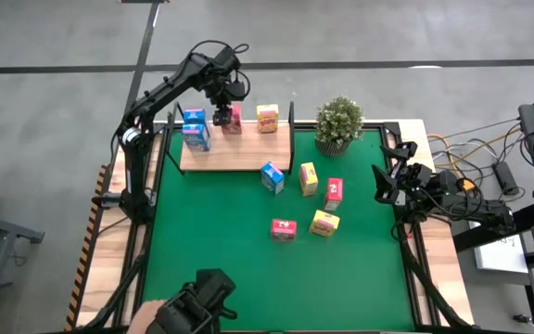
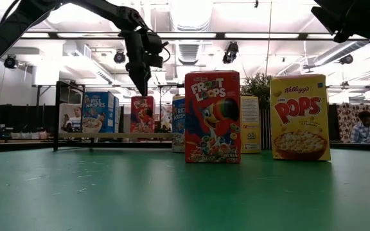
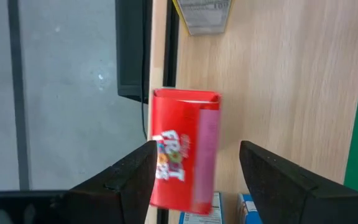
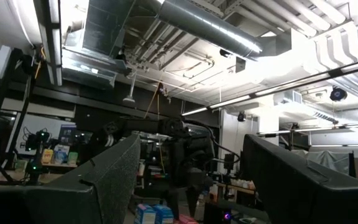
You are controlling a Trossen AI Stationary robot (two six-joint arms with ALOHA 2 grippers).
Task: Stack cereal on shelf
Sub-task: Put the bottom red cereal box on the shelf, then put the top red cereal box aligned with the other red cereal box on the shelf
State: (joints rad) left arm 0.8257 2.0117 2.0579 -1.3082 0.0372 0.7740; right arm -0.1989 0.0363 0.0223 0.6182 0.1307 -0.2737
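Cereal stacking is what I'm running: my left gripper is hanging spread over the red cereal box, one finger touching its side, the other clear, so I judge it set down. That box is standing upright along the shelf's back edge, between blue boxes and a yellow one. Right gripper is waiting partly open at the mat's right edge.
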